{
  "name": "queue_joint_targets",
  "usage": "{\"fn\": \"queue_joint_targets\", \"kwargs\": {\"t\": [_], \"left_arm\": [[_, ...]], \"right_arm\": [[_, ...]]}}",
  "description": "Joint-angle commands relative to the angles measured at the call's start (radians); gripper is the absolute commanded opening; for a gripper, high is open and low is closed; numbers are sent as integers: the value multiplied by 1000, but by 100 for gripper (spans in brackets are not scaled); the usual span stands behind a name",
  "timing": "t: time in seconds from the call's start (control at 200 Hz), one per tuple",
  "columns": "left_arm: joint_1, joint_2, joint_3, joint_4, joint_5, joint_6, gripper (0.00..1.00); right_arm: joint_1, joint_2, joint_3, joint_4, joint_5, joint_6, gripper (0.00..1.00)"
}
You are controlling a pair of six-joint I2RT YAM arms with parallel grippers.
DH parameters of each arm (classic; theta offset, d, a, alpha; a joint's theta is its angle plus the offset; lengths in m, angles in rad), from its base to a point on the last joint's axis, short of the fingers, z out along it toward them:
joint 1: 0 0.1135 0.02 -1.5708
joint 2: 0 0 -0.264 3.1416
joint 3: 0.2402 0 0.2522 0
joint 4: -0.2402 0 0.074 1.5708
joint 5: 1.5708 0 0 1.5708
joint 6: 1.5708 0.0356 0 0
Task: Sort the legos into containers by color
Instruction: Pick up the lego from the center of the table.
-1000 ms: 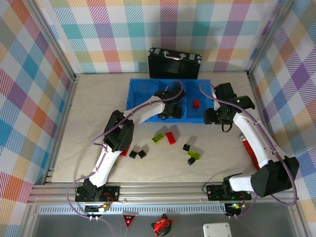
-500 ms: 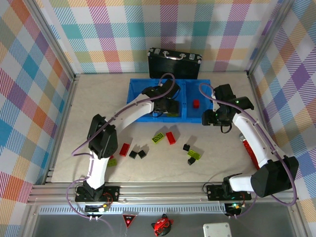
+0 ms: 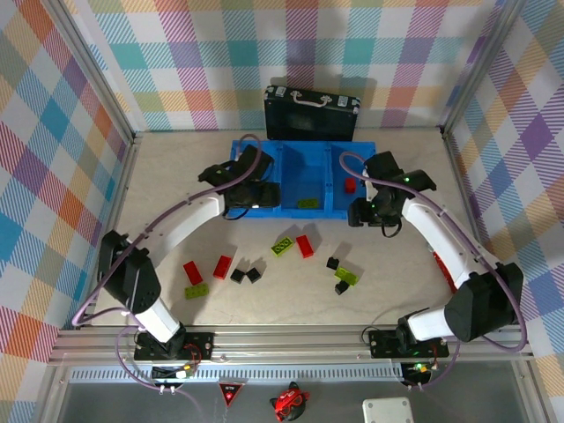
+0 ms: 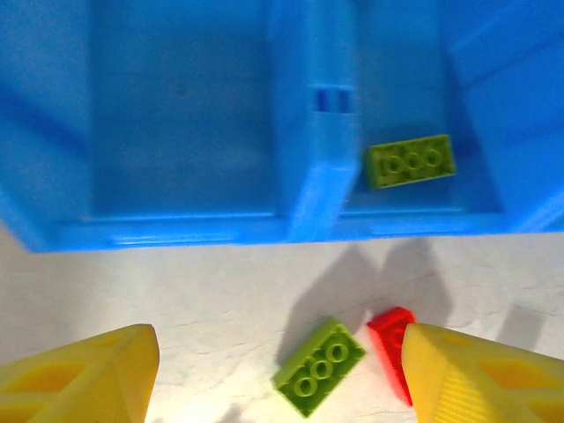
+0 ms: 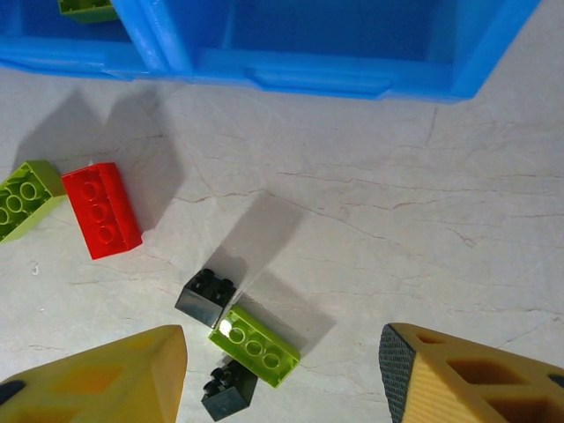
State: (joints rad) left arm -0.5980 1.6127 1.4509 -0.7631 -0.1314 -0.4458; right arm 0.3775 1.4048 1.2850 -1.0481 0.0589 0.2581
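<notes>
The blue containers (image 3: 331, 176) stand at the back centre as one three-part bin. One lime lego (image 3: 307, 203) lies in the middle part, a red one (image 3: 350, 185) in the right part. My left gripper (image 3: 257, 196) hangs open over the bin's front left edge; in its wrist view the bin wall (image 4: 317, 176), the binned lime lego (image 4: 410, 161), a lime lego (image 4: 319, 366) and a red one (image 4: 388, 330) on the table show. My right gripper (image 3: 363, 211) is open above the table; below it lie a lime lego (image 5: 254, 345) and two black cubes (image 5: 205, 296).
Loose on the table are lime (image 3: 283, 247) and red (image 3: 305, 246) bricks, black cubes (image 3: 245, 275), two red bricks (image 3: 207, 269) and a lime one (image 3: 196, 290). A black case (image 3: 313, 113) stands behind the bin. A red stick (image 3: 441, 264) lies under the right arm.
The left arm swung left from the middle compartment toward the bin's left end; a lime brick now shows in the middle compartment. The right gripper shifted slightly left.
</notes>
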Motion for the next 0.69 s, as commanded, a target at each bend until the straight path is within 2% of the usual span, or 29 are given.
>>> {"fn": "queue_joint_targets", "kwargs": {"t": [0.0, 0.29, 0.69], "left_arm": [[56, -105, -74, 12, 25, 48, 74], [241, -234, -193, -1, 131, 109, 74], [312, -204, -204, -30, 140, 234, 75]], "right_arm": [[37, 29, 44, -3, -4, 39, 61], [130, 106, 81, 3, 31, 96, 61], [191, 151, 61, 11, 45, 111, 61]]}}
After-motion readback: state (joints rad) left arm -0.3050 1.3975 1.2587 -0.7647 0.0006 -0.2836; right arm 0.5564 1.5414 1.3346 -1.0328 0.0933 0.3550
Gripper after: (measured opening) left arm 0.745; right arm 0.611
